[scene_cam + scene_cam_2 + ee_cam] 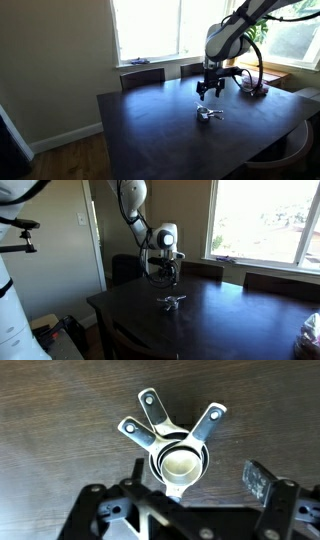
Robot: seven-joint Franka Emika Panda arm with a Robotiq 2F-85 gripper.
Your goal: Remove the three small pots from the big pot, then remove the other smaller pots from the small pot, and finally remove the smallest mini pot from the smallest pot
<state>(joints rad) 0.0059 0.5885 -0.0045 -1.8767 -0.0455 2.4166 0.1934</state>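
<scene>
The shiny silver pots sit nested in one stack on the dark wooden table, shown in both exterior views (208, 114) (171, 302). In the wrist view the big pot (160, 472) holds the smaller pots (181, 461) inside it. Three thin handles fan out toward the top of the wrist view, and a fourth points down under the gripper body. My gripper (175, 500) is open and empty. It hangs above the stack without touching it, in both exterior views (210, 92) (163, 277).
The dark table (160, 130) has chairs (142, 77) along its window side. A dark chair stands near the table's far corner. A crinkled clear bag (312, 330) lies at a table edge.
</scene>
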